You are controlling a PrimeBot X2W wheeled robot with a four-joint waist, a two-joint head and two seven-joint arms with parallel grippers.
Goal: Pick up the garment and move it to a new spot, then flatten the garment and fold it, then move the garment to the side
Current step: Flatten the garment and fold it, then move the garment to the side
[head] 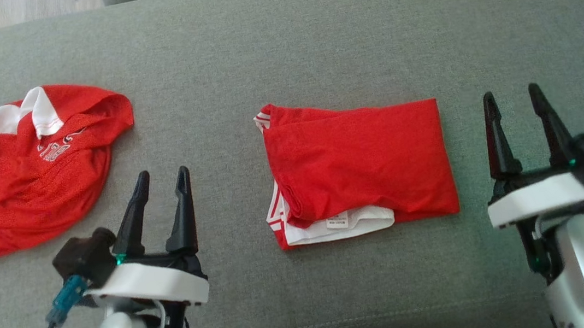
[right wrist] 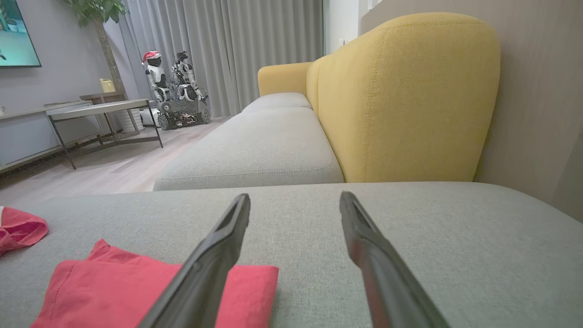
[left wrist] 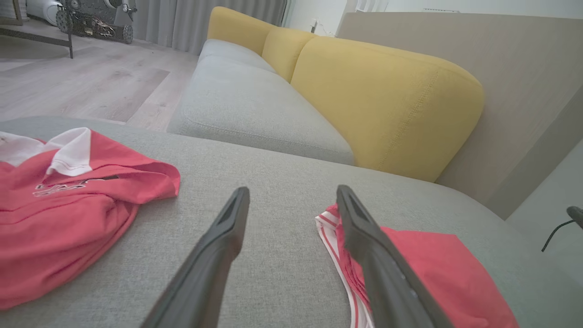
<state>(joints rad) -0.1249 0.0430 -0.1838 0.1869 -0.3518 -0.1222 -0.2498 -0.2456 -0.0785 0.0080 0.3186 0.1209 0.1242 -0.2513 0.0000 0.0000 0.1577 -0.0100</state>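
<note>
A red garment with white trim (head: 358, 167) lies folded into a rectangle in the middle of the grey cushion (head: 279, 50). Its edge shows in the left wrist view (left wrist: 428, 269) and its corner in the right wrist view (right wrist: 114, 291). My left gripper (head: 162, 181) is open, hovering left of the folded garment with nothing between its fingers. To the right of the garment, my right gripper (head: 512, 97) is open and holds nothing. In both wrist views the fingers (left wrist: 218, 246) (right wrist: 218, 255) stand apart over bare cushion.
A second red shirt with a white collar (head: 33, 160) lies crumpled at the cushion's left (left wrist: 59, 200). Beyond stand a yellow sofa back (left wrist: 387, 100) and more grey seats (right wrist: 259, 146). A low table (right wrist: 100, 109) and another robot (right wrist: 175, 86) stand on the wooden floor.
</note>
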